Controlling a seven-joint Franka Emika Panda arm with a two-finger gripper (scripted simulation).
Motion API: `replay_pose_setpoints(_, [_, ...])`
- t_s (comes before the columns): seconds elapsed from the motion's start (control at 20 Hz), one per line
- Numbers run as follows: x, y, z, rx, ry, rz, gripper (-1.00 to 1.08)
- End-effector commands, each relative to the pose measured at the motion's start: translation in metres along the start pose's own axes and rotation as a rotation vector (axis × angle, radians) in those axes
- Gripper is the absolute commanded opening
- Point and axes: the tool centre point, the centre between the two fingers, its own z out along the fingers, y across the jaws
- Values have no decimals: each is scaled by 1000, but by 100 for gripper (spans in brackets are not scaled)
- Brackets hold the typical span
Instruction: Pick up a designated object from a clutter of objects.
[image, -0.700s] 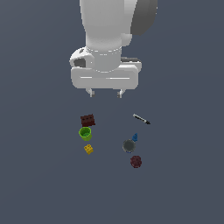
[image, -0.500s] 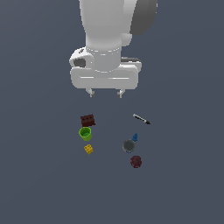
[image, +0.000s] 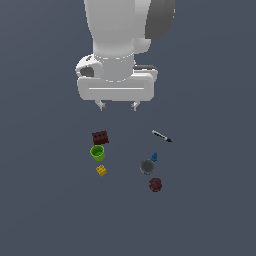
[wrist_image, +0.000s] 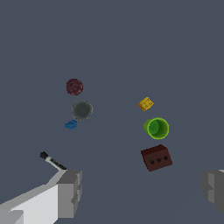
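Between the two short grey fingers nothing is held: the white gripper (image: 117, 105) hangs high above the floor with its jaws spread wide and empty, well apart from every item below. Take the dark grey round piece (image: 147, 166) as the landmark. The small bright-blue tapering item (image: 154, 157), the one to be picked, sits right against it, on the side toward the thin black-and-white pen (image: 161, 136), and looks to be touching it or nearly so. A dark red ball (image: 155, 185) lies near the grey piece on the opposite side. Well away from it, toward the exterior view's left, a brown brick with three round holes, a green cup (image: 97, 152) and a small yellow brick (image: 101, 170) form a loose column. The risk, as I judge it, is the crowding: a finger coming down on the grey piece could knock the blue item aside, or the jaws could close on both. Its tapering shape may also slip from a poor grip.
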Motion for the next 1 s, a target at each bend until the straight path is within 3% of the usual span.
replay_pose_setpoints(0.0, [0,0,0,0,0,-1,100])
replay_pose_setpoints(0.45, [2,-3,5,1,-1,26,100])
replay_pose_setpoints(0.95, [8,-18,26,4,-5,150,100])
